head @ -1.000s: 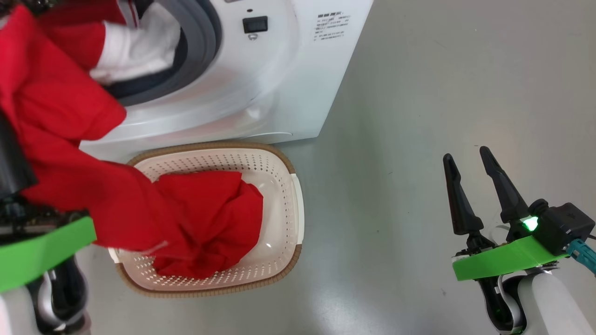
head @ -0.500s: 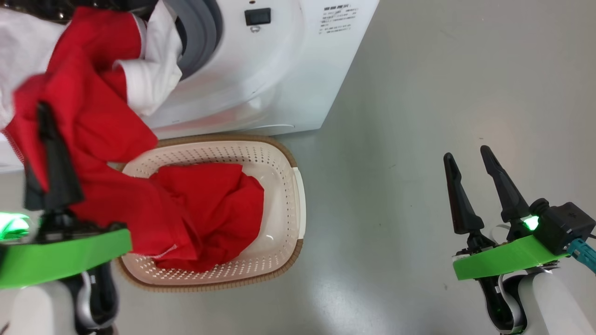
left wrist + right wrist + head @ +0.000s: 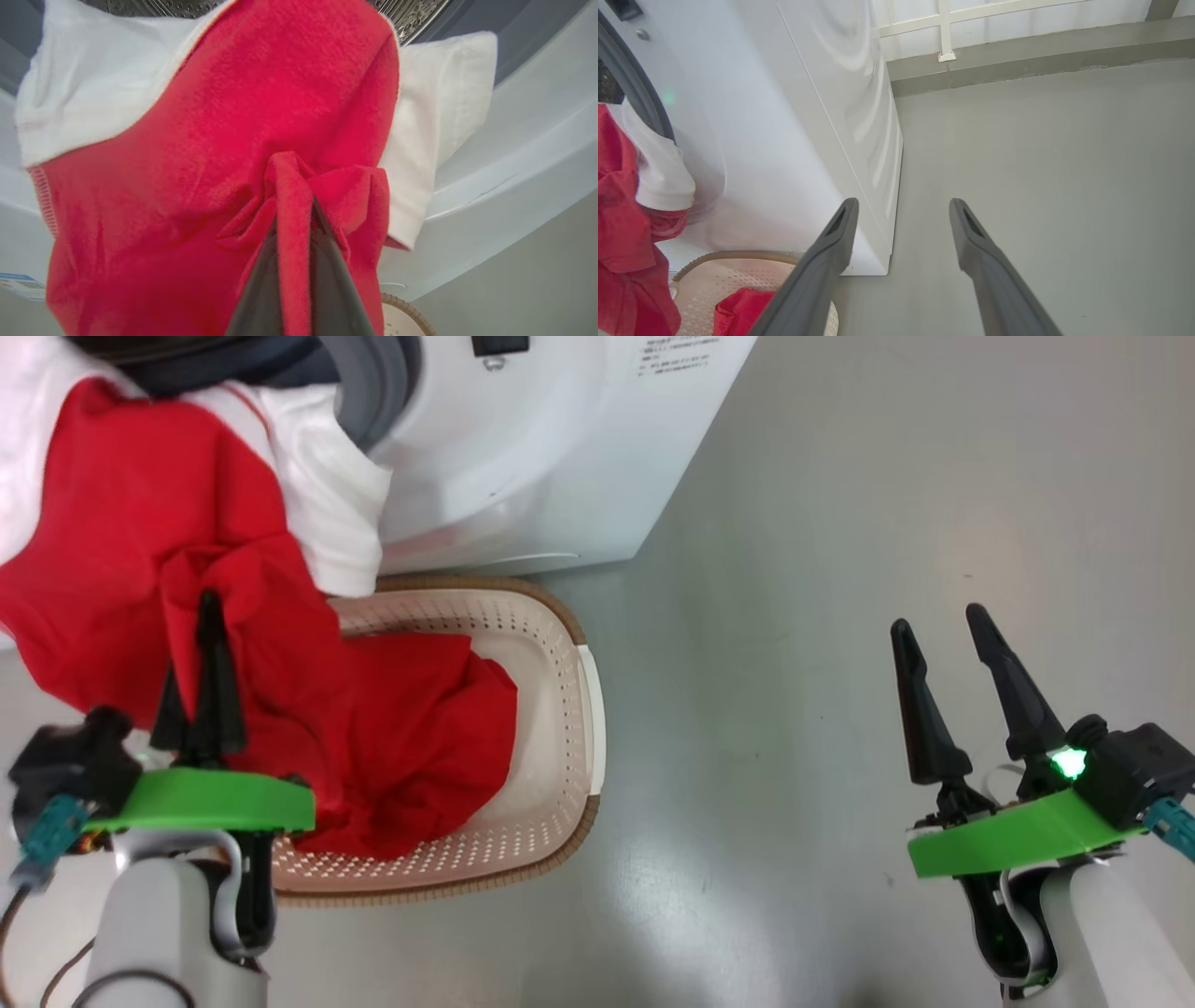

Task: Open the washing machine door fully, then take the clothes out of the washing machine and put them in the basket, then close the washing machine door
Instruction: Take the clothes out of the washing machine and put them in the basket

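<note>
While one basket point(image 3: 551, 728) fronts one washing machine point(image 3: 541, 457), clothes point(image 3: 121, 541) drape across both.

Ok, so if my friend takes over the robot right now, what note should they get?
Left gripper: shut on the clothes, holding them up between the washer and the basket.
Right gripper: open, empty, over the floor to the right.
Clothes: the lower end lies in the basket, the top end reaches the washer's mouth.
Done: washer opened, clothes mostly pulled out.
Left: drop the clothes fully into the basket, then close the door.
</note>
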Tool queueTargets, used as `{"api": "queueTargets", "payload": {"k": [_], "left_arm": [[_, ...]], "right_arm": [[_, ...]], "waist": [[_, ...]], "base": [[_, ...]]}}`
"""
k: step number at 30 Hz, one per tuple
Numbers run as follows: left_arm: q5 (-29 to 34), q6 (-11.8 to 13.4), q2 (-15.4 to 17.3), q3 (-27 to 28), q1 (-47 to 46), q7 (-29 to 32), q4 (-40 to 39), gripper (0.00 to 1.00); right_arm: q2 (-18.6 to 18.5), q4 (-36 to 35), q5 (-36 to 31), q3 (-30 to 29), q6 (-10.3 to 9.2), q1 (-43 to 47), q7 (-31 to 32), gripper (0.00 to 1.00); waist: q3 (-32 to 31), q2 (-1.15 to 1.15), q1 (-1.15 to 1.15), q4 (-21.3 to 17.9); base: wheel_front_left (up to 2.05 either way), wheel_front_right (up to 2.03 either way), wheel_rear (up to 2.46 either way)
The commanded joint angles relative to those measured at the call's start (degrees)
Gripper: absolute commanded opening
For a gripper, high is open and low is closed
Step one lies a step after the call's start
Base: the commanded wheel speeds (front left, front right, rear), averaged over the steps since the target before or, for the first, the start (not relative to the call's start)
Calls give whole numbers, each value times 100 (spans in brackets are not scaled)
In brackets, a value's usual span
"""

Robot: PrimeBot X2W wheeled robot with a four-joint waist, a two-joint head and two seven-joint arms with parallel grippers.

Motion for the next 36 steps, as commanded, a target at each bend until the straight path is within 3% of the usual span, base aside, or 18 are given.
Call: {"api": "queueTargets", "payload": {"k": [1,2,4,6,8,10,13,18,26,36], "left_arm": [[113,-58,145,144,-47,-28,75,0],[164,-75,145,131,-97,-28,209,0],[236,-97,145,127,-198,-28,427,25],[285,-108,145,129,-298,-28,632,44],[322,-115,145,132,-392,-28,815,47],[344,-121,145,111,-475,-28,987,62],[370,-133,145,80,-598,-28,1205,60],[385,-137,145,19,-710,-28,1531,50],[347,-135,144,-114,-830,-28,2319,46],[265,-149,144,-193,-949,-28,2661,49]], "right_arm": [[-10,-150,-3,101,28,-81,-37,100],[-7,-154,-4,101,28,-92,-37,100],[-2,-159,-4,97,28,-108,-37,100],[4,-164,-2,86,28,-130,-37,100],[8,-172,-2,77,28,-151,-37,100],[12,-176,-3,71,28,-170,-37,100],[16,-180,-6,72,28,-195,-37,100],[24,-194,-13,85,28,-217,-37,100],[32,-201,-12,121,28,-254,-37,100],[11,-206,-24,94,28,-271,-37,100]], "waist": [[95,0,0,-26],[122,0,0,-35],[167,0,0,-45],[213,0,0,-53],[254,0,0,-55],[290,0,0,-56],[336,0,0,-59],[408,0,0,-71],[552,0,0,-110],[637,0,0,-99]], "base": [[0,0,0],[0,0,0],[0,0,0],[0,0,0],[0,0,0],[0,0,0],[0,0,0],[0,0,0],[0,0,0],[0,0,0]]}}
